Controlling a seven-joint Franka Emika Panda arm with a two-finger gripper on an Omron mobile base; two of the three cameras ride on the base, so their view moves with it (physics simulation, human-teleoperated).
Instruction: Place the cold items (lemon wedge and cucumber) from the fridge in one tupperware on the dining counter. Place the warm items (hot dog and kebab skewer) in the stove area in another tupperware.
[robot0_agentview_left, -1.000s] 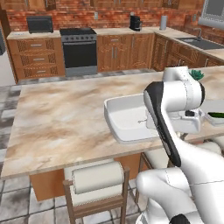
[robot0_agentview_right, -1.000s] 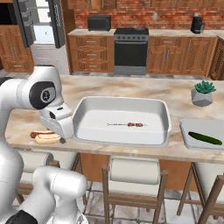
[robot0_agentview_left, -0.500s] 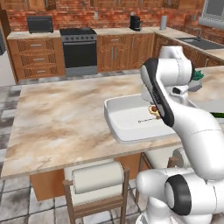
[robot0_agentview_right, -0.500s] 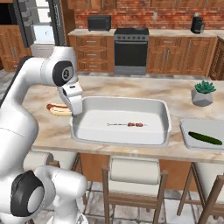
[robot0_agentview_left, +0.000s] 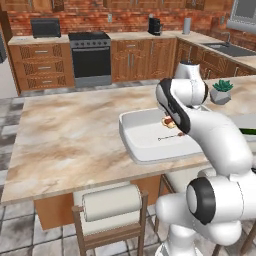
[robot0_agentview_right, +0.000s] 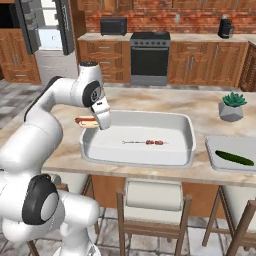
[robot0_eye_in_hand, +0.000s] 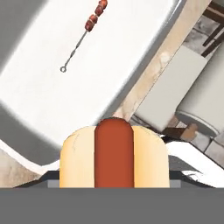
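Observation:
My gripper (robot0_agentview_right: 93, 121) is shut on the hot dog (robot0_agentview_right: 85, 120), a reddish sausage in a pale bun, and holds it level just above the left rim of the wide white tupperware (robot0_agentview_right: 140, 160) on the dining counter (robot0_agentview_right: 200, 107). In the hand view the hot dog (robot0_eye_in_hand: 113, 155) sits end-on at the bottom, between the fingertips, with the tupperware (robot0_eye_in_hand: 35, 100) below it. The kebab skewer (robot0_agentview_right: 147, 142) lies flat on the container's floor. In the left base view the hot dog (robot0_agentview_left: 167, 120) peeks out beside my arm above the skewer (robot0_agentview_left: 172, 136). A cucumber (robot0_agentview_right: 235, 158) lies in a second white container (robot0_agentview_right: 216, 162) at the right.
A potted plant (robot0_agentview_right: 231, 106) stands on the counter behind the second container. Stools (robot0_agentview_right: 152, 195) line the counter's near edge. The black stove (robot0_agentview_right: 150, 57) stands at the back wall between wooden cabinets, and the fridge (robot0_agentview_right: 47, 30) stands open at the back left.
The hot dog has left the counter at the left of the tupperware. It has travelled up and rightward with the gripper to the container's left rim.

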